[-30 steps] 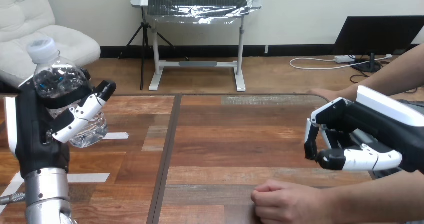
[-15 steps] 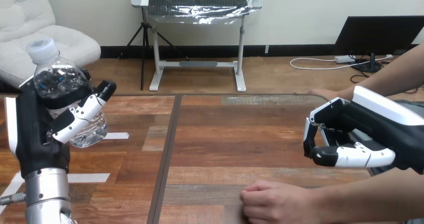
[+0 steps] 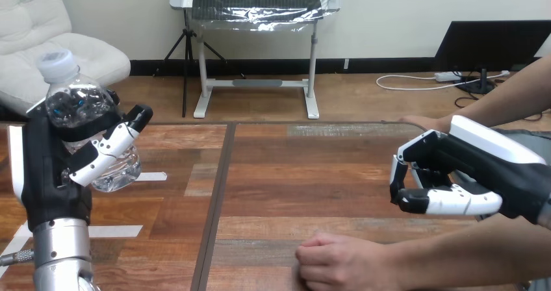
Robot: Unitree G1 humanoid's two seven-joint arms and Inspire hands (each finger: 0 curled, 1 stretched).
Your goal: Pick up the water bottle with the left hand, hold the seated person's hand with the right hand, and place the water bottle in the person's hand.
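Observation:
My left hand [image 3: 49, 174] is raised at the left of the table, its fingers and thumb curled round a clear water bottle [image 3: 88, 125] with a white cap. The bottle is held upright above the wood. At the right, my right hand [image 3: 455, 171] hovers above the table with its fingers curled downward and nothing between them. The person's hand [image 3: 341, 265] at the bottom of the view rests as a loose fist on the table, below and left of my right hand, apart from it. The person's other hand [image 3: 422, 121] lies flat at the table's far right edge.
The wooden table [image 3: 292, 174] has a dark seam [image 3: 217, 193] running front to back. White tape strips [image 3: 151, 176] lie on the left part near my left arm.
The person's fist at the bottom has slid left along the table. My right hand has drifted slightly left and down. My left hand with the bottle has stayed put.

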